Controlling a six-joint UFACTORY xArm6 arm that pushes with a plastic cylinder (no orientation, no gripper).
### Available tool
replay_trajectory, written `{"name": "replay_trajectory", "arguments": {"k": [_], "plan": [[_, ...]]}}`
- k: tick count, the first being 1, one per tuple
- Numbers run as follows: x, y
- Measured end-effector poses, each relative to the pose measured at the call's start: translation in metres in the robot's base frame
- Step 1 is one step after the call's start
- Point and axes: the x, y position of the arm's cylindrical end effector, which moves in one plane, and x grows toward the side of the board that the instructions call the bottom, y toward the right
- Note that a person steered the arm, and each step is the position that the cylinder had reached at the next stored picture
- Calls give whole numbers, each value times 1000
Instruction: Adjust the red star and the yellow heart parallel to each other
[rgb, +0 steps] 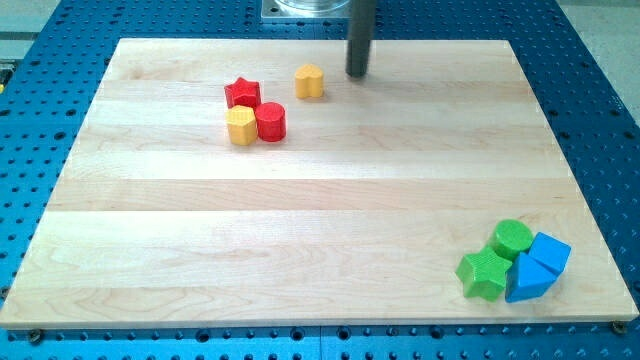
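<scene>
The red star (242, 93) lies at the upper left of the wooden board (300, 220). The yellow heart (310, 81) lies a short way to its right, slightly nearer the view's top, apart from it. My tip (358, 75) stands just right of the yellow heart, with a small gap between them. A yellow hexagon-like block (241, 126) and a red cylinder (271, 121) sit side by side directly below the red star, close to it or touching it.
At the board's bottom right lies a tight cluster: a green cylinder (513, 238), a green star (484, 273), a blue cube (549, 253) and a blue triangular block (527, 280). A blue perforated table surrounds the board.
</scene>
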Motion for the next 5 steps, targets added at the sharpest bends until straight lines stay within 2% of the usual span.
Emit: {"name": "replay_trajectory", "arguments": {"k": [2,3,4,5], "plan": [[67,-94],[56,-110],[43,-162],[52,-207]]}}
